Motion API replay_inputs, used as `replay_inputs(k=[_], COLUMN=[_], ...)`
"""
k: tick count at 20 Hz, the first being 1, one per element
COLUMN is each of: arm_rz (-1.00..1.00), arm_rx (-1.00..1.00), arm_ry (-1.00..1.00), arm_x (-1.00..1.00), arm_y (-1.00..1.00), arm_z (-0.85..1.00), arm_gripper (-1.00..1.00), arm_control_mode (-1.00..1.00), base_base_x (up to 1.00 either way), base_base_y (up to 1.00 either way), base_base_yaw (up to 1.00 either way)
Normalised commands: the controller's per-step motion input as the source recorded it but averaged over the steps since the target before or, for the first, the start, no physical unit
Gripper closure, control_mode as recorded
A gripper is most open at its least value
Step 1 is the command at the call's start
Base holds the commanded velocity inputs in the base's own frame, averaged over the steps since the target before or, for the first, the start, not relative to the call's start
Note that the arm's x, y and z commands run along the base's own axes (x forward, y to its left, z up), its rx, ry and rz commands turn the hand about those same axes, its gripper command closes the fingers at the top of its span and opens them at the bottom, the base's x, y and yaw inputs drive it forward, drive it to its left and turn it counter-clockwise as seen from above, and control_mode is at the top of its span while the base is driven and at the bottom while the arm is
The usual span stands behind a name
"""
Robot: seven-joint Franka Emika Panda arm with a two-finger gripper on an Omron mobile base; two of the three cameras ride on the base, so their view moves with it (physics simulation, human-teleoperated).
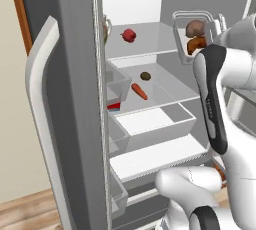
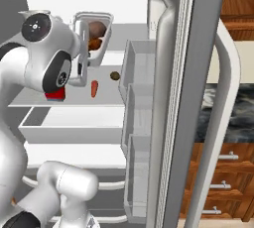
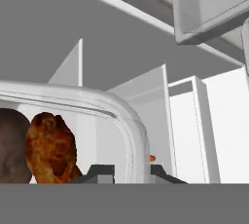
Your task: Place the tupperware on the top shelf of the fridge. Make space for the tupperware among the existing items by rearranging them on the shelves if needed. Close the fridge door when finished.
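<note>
Carrying the tupperware (image 1: 191, 35) into the fridge (image 1: 75, 99): gripper (image 3: 132, 170) clamped on its rim, tub tipped on edge just above the hand at top shelf (image 1: 150, 44) height. Next: level it, set down right of the red fruit (image 1: 129, 35).

Top shelf (image 1: 150, 49) with red fruit (image 1: 129, 35), lower shelf (image 1: 170, 94) (glass) with carrot (image 1: 139, 91), brown lump (image 1: 145, 76)

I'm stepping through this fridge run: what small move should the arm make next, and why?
Probably carry the clear plastic tupperware leftward and lower it onto the glass top shelf: the gripper is shut on its rim, it hangs tilted at shelf height, and the small red fruit leaves room.
</note>
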Motion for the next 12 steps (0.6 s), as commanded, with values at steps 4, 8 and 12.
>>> replay_inputs(k=[4, 8, 12], arm_rz=[0.00, 0.00, 0.00], arm_rx=[0.00, 0.00, 0.00], arm_ry=[0.01, 0.05, 0.04], arm_x=[0.79, 0.88, 0.92], arm_y=[-0.20, -0.14, -0.06], arm_z=[0.00, 0.00, 0.00], arm_gripper=[1.00, 1.00, 1.00], arm_control_mode=[-1.00, -1.00, -1.00], base_base_x=[0.00, 0.00, 0.00], base_base_y=[0.00, 0.00, 0.00], base_base_yaw=[0.00, 0.00, 0.00])
